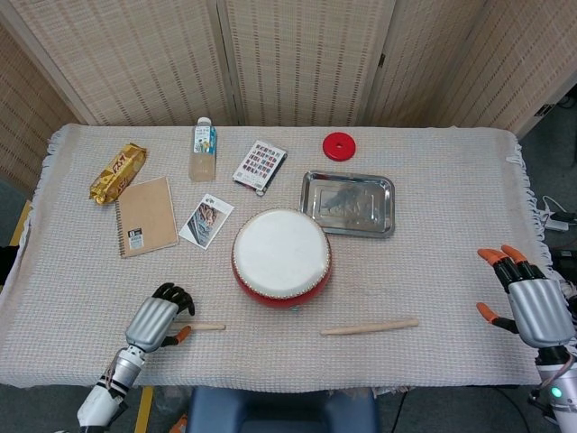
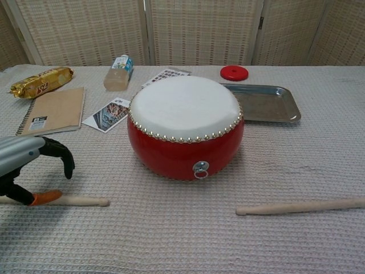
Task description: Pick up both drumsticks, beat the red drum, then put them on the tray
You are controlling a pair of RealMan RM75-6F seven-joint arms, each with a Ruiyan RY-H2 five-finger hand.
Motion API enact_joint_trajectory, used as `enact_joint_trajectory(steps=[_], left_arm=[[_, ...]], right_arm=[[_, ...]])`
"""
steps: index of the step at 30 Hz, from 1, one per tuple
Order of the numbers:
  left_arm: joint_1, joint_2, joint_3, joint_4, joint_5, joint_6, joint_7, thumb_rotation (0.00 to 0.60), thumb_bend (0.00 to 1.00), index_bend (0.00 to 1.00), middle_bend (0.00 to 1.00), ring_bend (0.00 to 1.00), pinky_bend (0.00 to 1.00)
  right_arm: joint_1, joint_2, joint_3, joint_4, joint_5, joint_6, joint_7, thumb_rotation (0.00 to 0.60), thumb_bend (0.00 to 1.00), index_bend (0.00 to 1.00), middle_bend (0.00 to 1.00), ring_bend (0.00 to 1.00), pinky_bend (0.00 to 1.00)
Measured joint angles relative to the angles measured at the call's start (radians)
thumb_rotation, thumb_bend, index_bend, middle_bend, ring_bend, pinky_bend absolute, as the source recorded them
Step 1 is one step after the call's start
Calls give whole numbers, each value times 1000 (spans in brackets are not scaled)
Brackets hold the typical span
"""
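The red drum stands mid-table, with the metal tray just behind it to the right. One wooden drumstick lies in front of the drum on the left. My left hand arches over its outer end, fingers curved down and not closed, thumb tip beside the stick. The other drumstick lies free at the front right. Out by the table's right edge my right hand is open and holds nothing; the chest view does not show it.
Along the back left lie a snack packet, a spiral notebook, a small bottle, a photo card and a patterned card. A red round lid sits behind the tray.
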Motion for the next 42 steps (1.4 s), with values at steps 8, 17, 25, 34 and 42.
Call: enact_joint_trajectory(steps=[8,17,25,34,42], left_arm=[[0,-50,5,5,-85,-11,86,600,345,429,231,102,88],[-6,-77,9,7,-145,-16,131,600,359,451,233,102,82],[-13,-90,13,19,-159,-18,119,600,397,560,253,104,82],[-2,-82,9,19,-105,28,-1,600,414,566,356,187,82],[19,-69,-21,62,-4,128,-458,600,413,553,439,245,171]], right_arm=[[-5,-1,-6,7,1,0,11,600,120,185,204,127,334],[-11,-4,-9,13,4,4,19,600,122,185,204,127,334],[-16,-2,-8,16,8,8,31,600,123,185,204,127,334],[-22,1,-6,11,3,25,36,600,124,185,204,127,334],[-28,1,-6,-7,7,29,16,600,124,185,204,129,349]])
